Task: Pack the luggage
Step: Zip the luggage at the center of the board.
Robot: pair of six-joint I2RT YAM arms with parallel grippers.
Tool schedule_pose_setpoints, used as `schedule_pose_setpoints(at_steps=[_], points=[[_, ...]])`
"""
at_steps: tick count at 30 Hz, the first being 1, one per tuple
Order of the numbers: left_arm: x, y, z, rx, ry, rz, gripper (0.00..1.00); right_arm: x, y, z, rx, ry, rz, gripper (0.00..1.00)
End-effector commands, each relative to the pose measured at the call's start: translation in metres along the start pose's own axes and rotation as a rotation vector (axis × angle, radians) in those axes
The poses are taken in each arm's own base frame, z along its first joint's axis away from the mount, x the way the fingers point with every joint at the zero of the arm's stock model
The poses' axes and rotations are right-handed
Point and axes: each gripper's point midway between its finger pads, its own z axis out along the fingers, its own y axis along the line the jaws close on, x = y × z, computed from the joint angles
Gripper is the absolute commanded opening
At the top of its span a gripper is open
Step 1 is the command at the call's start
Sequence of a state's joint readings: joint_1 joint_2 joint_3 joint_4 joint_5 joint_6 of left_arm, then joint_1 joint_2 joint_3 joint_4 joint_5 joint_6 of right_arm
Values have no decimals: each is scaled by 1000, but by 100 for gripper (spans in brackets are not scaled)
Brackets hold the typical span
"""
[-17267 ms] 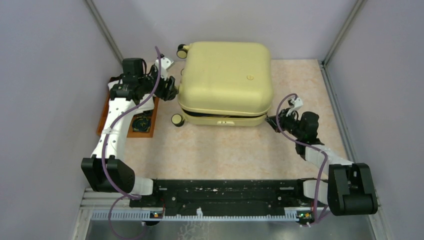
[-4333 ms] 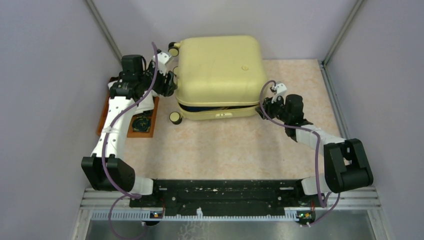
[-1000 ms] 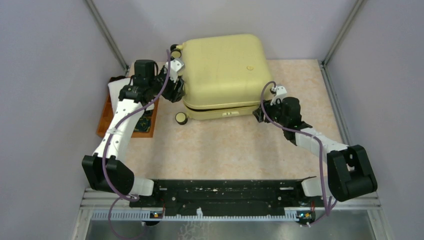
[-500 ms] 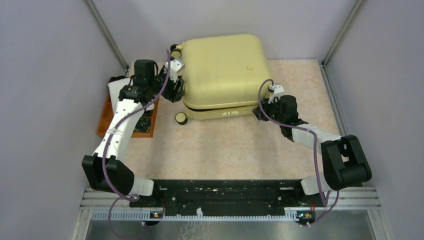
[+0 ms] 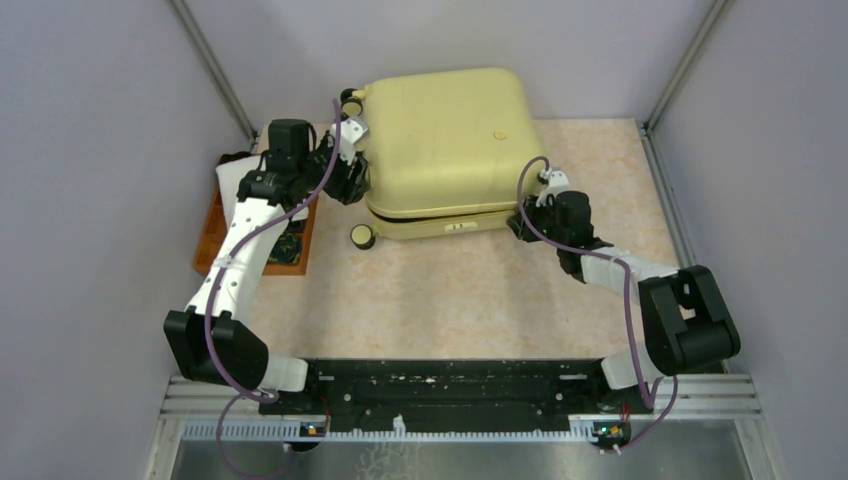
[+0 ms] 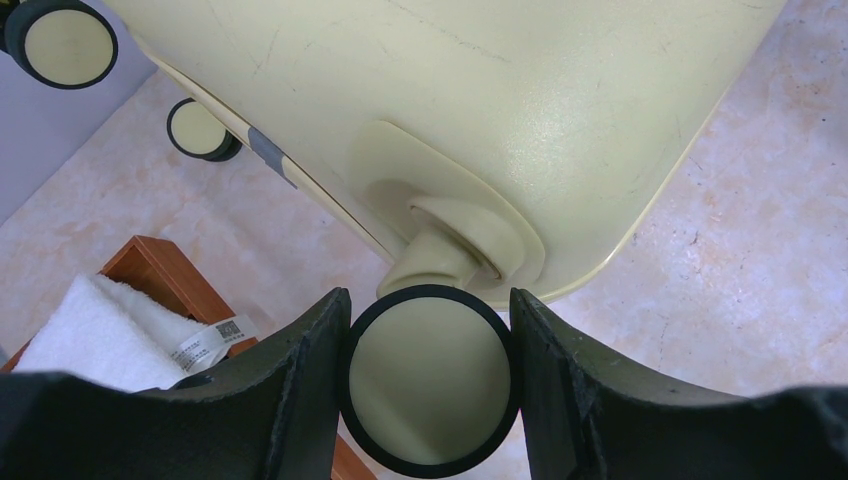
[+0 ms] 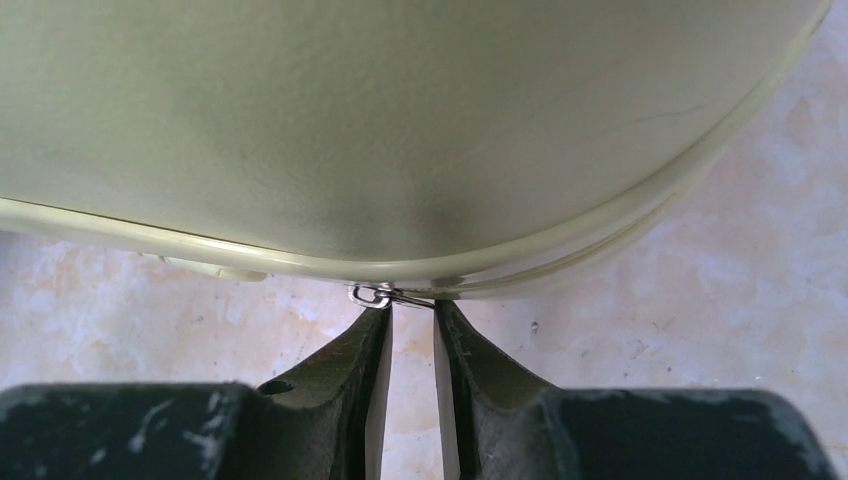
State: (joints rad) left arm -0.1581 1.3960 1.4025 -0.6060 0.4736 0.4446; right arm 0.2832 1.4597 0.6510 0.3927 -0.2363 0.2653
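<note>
Metal glints right at the tips of the right gripper [image 7: 410,310]: a small silver zipper pull [image 7: 385,296] lies across them. The jaws are drawn in to a thin slit. Earlier they stood nearly shut, so they have opened a little since. From where I stand I cannot tell whether it is actually pinched yet or only sitting on the tips. Just beyond the pull is the rounded near-right corner of the luggage [image 7: 400,130], with its two pale yellow shells meeting at a fine seam. Pink-marbled table [image 7: 700,300] shows below and to either side.

The left gripper [image 6: 430,330] has not budged in the last second. Its black fingers [image 6: 310,400] press on both sides of a cream caster wheel [image 6: 428,385] with a black rim, holding it partly open. The suitcase's other corner rises just past the wheel. Two more wheels [image 6: 60,42] sit further off to the gripper's left. A wooden tray [image 6: 150,270] with a white towel [image 6: 90,330] lies down beside it.

The lid gaped dark a few seconds back; now the halves lie together. I take it the filling is done and the job has come to fastening: one arm steadying the case by its wheel, the other about to run the zip. A thin pull could slip out if the pinch is shallow.
</note>
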Motion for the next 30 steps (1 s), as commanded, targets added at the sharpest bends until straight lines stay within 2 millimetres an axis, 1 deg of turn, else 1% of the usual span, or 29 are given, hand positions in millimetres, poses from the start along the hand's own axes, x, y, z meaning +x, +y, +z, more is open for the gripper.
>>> schedule_pose_setpoints(at_steps=[1, 4, 6, 8, 10, 11, 16, 22, 27, 30], points=[[-73, 6, -21, -39, -223, 138, 0, -70, 17, 4, -30, -222, -4, 22], [-71, 5, -21, -38, -220, 138, 0, -68, 16, 5, -17, -223, 13, 27], [-69, 4, -21, -37, -217, 138, 0, -68, 16, 5, -2, -229, 15, 26], [-68, 4, -21, -36, -216, 137, 0, -70, 16, 3, 1, -246, 18, 17], [-66, 4, -21, -38, -214, 134, 0, -74, 16, -1, 7, -272, 25, 3], [-66, 3, -20, -39, -215, 135, 0, -74, 15, -3, 10, -281, 29, 0], [-67, 6, -19, -47, -215, 146, 0, -75, 24, -7, 4, -296, 19, 0], [-72, 8, -18, -52, -224, 148, 0, -61, 43, -8, -10, -272, -12, 0], [-67, 2, -13, -37, -225, 143, 0, -54, 62, -11, -23, -271, -47, 0], [-63, -4, -7, -11, -218, 130, 0, -50, 76, -7, -30, -258, -81, 0]])
